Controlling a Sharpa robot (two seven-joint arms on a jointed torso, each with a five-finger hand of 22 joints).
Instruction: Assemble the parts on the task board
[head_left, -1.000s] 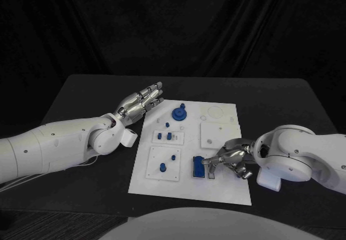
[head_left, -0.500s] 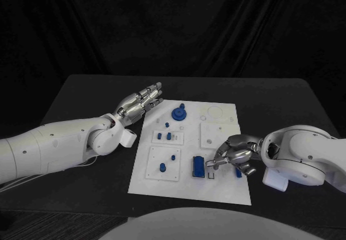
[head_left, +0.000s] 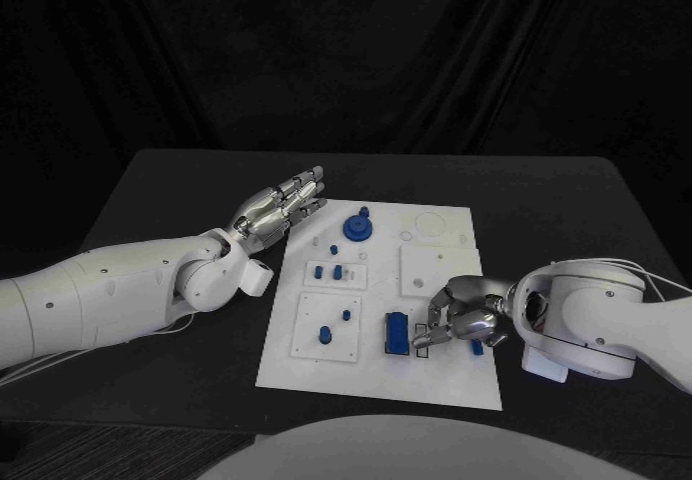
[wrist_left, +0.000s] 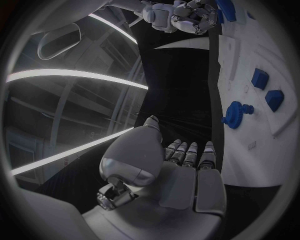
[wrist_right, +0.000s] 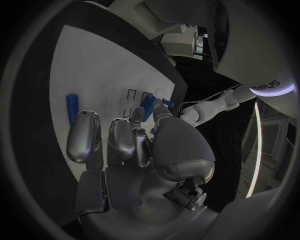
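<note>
White rectangular task board (head_left: 433, 375) lies mid-table on the matte black table (head_left: 173, 180), black curtain behind. Board carries raised white square plates: one holds two small blue pegs (head_left: 333, 271), the one nearer the robot two blue rounded pieces (head_left: 335, 328). A blue gear-shaped part (head_left: 356, 230) sits at the far end; a blue rectangular block (head_left: 395, 333) stands near the near end, with a small blue cylinder (head_left: 477, 347) lying just past the right hand.

Right hand (head_left: 459, 318) hovers high over the board beside the block, fingers curled in — whether they pinch anything cannot be told; right wrist view shows fingertips close to a blue piece, contact unclear.

Left hand (head_left: 283, 205) held off the board's far-left edge, fingers straight and together, holding nothing.
</note>
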